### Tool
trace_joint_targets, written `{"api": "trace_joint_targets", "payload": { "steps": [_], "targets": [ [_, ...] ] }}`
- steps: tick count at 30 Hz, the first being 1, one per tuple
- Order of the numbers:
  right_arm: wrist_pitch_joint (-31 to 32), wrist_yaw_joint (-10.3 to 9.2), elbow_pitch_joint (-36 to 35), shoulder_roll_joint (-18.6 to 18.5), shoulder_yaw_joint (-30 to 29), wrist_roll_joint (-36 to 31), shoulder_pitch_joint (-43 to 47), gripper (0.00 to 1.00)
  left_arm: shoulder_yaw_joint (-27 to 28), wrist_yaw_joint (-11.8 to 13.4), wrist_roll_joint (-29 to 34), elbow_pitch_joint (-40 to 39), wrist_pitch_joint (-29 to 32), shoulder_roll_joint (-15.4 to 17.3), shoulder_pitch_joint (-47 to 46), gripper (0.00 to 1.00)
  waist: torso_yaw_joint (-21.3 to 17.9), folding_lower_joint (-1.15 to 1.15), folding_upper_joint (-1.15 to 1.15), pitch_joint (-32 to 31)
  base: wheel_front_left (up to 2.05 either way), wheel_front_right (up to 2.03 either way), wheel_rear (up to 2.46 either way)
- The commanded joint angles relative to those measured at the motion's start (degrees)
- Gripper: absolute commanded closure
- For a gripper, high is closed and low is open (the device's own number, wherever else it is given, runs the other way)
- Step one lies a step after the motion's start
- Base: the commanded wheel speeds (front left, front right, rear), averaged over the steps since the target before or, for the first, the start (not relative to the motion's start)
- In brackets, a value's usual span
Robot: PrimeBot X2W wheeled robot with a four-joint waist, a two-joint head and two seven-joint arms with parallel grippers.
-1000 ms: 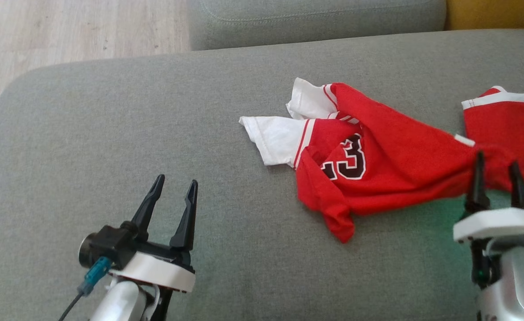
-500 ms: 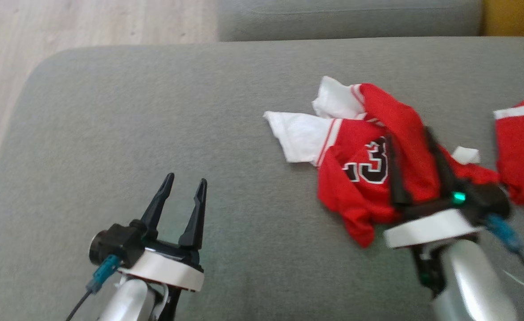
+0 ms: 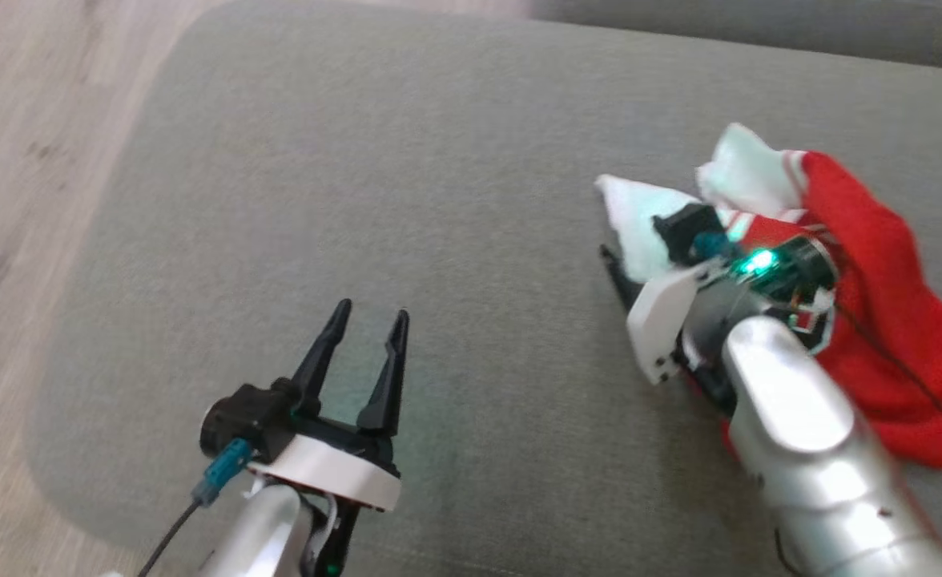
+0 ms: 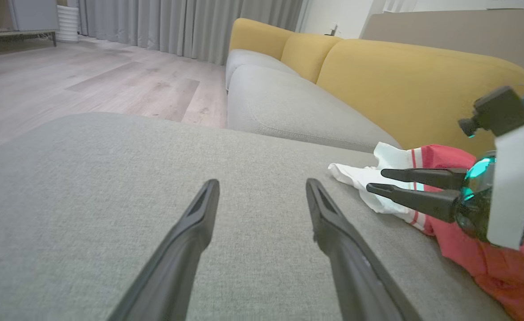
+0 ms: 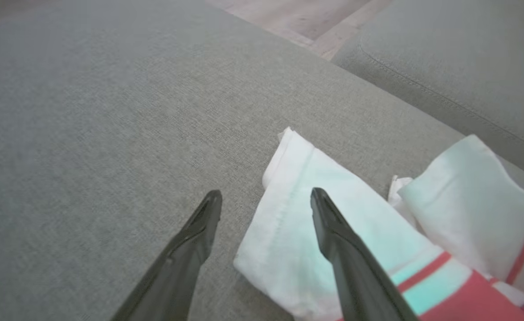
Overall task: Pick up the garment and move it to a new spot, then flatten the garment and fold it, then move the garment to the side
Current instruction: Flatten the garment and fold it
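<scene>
Right end effector [image 5: 266, 196], jaws spread, straddles garment [image 5: 297, 223] edge beside wide cushion [image 5: 88, 111].

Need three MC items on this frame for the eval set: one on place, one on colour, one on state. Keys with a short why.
1. Where is the right end effector?
A. Over the wooden floor.
B. At the edge of the garment's white sleeve.
C. Above the yellow backrest.

2. What colour is the garment's body?
A. Red.
B. Blue.
C. Black.

3. What state is the left end effector in?
A. Shut on the garment.
B. Shut on nothing.
C. Open, holding nothing.

Key:
1 B: the right wrist view shows one finger over the sleeve, the other over the grey cushion.
2 A: red fabric in the head view.
3 C: its fingers stand apart over the cushion, nothing between them.
</scene>
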Motion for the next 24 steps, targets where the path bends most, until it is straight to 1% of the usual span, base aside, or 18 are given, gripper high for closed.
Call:
{"api": "trace_joint_targets", "payload": {
  "steps": [1, 5, 8, 10, 11, 12, 15, 18, 22, 24],
  "targets": [
    [0.5, -0.16, -1.26, 0.29, 0.3, -0.11, -2.37, 0.0, 1.74, -0.22, -0.08, -1.29, -0.55, 0.1, -2.65, 0.0, 1.76, -0.01, 0.0, 1.2, 0.0, 0.0, 0.0],
    [4.44, -0.16, 3.37, 0.29, -2.84, -3.65, -4.64, 0.0, 1.56, -0.3, -0.13, -0.99, -0.55, -0.52, -2.95, 0.0, 3.68, -0.01, 0.0, 1.84, 0.0, 0.0, 0.0],
    [7.88, -0.16, 6.08, 0.29, -3.65, -5.23, -5.21, 0.0, 1.57, -0.34, -0.12, -1.07, -0.55, -0.83, -3.07, 0.0, 4.5, -0.01, 0.0, 2.21, 0.0, 0.0, 0.0],
    [8.99, -0.16, 7.28, 0.29, -3.71, -5.6, -5.54, 0.0, 1.58, -0.35, -0.08, -1.14, -0.55, -0.98, -3.18, 0.0, 4.89, -0.01, 0.0, 2.42, 0.0, 0.0, 0.0],
    [9.5, -0.16, 7.91, 0.29, -3.55, -5.37, -5.66, 0.49, 1.56, -0.36, -0.09, -1.19, -0.55, -1.04, -3.24, 0.0, 5.02, -0.01, 0.0, 2.51, 0.0, 0.0, 0.0],
    [9.74, -0.16, 8.35, 0.29, -3.29, -5.11, -5.83, 1.0, 1.55, -0.36, -0.12, -1.24, -0.55, -1.09, -3.3, 0.0, 5.1, -0.01, 0.0, 2.59, 0.0, 0.0, 0.0],
    [7.37, -0.16, 8.0, 0.29, -2.35, -3.06, -6.4, 1.0, 1.66, -0.37, -0.21, -1.38, -0.55, -1.18, -3.36, 0.0, 5.0, -0.01, 0.0, 2.67, 0.0, 0.0, 0.0],
    [2.01, -0.16, 6.71, 0.29, 1.05, 1.45, -6.92, 1.0, 1.82, -0.37, -0.14, -1.38, -0.55, -1.12, -3.35, 0.0, 4.51, -0.01, 0.0, 2.37, 0.0, 0.0, 0.0],
    [-6.72, -0.16, 3.72, 0.29, 7.0, 8.54, -8.16, 1.0, 2.05, -0.38, -0.03, -1.64, -0.55, -0.87, -3.38, 0.0, 3.8, -0.01, 0.0, 1.54, 0.0, 0.0, 0.0],
    [-10.71, -0.16, 1.92, 0.29, 11.04, 12.81, -8.7, 1.0, 2.19, -0.38, 0.03, -1.7, -0.55, -0.74, -3.27, 0.0, 3.45, -0.01, 0.0, 1.05, 0.0, 0.0, 0.0]
  ]
}}
